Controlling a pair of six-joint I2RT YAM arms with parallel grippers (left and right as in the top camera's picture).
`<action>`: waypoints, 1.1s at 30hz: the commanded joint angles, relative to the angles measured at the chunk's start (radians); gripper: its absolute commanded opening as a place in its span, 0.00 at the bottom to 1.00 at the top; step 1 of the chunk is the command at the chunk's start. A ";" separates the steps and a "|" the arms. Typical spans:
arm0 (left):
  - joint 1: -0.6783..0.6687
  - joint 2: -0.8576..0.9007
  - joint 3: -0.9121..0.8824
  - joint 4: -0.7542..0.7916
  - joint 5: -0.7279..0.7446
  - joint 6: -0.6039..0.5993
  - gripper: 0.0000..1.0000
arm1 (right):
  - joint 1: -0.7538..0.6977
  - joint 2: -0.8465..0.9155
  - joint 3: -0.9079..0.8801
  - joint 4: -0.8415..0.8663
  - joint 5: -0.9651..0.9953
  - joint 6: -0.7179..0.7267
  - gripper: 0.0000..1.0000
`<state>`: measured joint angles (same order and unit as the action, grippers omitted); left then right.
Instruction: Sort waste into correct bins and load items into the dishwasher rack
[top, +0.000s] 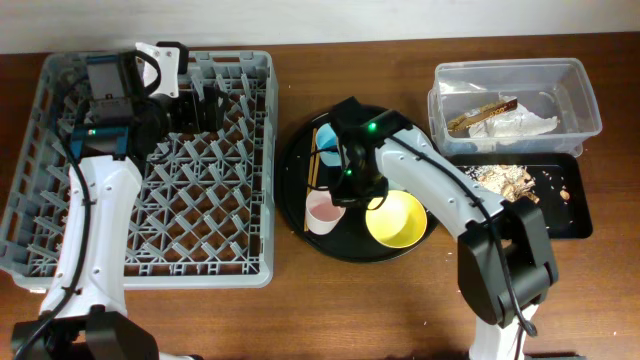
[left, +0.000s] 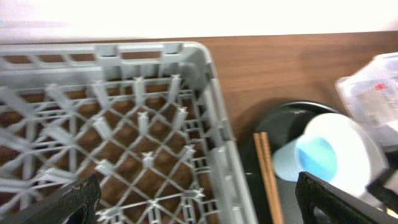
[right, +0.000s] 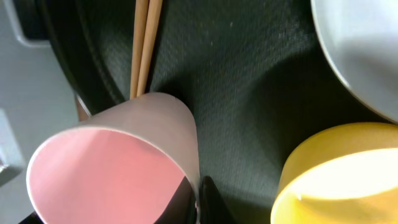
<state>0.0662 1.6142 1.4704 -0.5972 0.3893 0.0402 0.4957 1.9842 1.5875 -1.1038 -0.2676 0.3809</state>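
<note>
The pink cup (top: 322, 212) stands on the round black tray (top: 300, 225), beside the yellow bowl (top: 397, 220). My right gripper (top: 345, 190) is shut on the pink cup's (right: 112, 168) rim, with one finger inside and one outside (right: 196, 200). The chopsticks (right: 143, 43), yellow bowl (right: 336, 180) and pale plate (right: 367, 56) show around it. The light-blue cup (top: 325, 135) lies by the chopsticks (top: 315, 165). My left gripper (top: 195, 105) is open and empty over the grey dishwasher rack (top: 40, 150), near its far right corner (left: 199, 205). Its wrist view shows the rack (left: 211, 93), chopsticks (left: 267, 174) and blue cup (left: 317, 155).
The clear tub (top: 585, 100) at the back right holds white napkins and a brown wrapper (top: 480, 115). The black rectangular tray (top: 575, 225) in front of it holds beige food scraps (top: 505, 180). The right arm hides most of the plate from overhead.
</note>
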 joint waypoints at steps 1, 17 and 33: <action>0.002 0.005 0.019 0.015 0.279 -0.029 1.00 | -0.095 -0.107 0.060 -0.016 -0.141 -0.056 0.04; -0.155 0.254 0.019 0.392 1.184 -0.348 1.00 | -0.327 -0.190 0.066 0.559 -0.820 -0.035 0.04; -0.188 0.254 0.019 0.511 1.182 -0.594 0.79 | -0.253 -0.141 0.051 0.621 -0.795 0.047 0.04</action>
<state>-0.1253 1.8687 1.4830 -0.0998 1.5673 -0.5438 0.2245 1.8362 1.6512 -0.4721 -1.0603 0.4236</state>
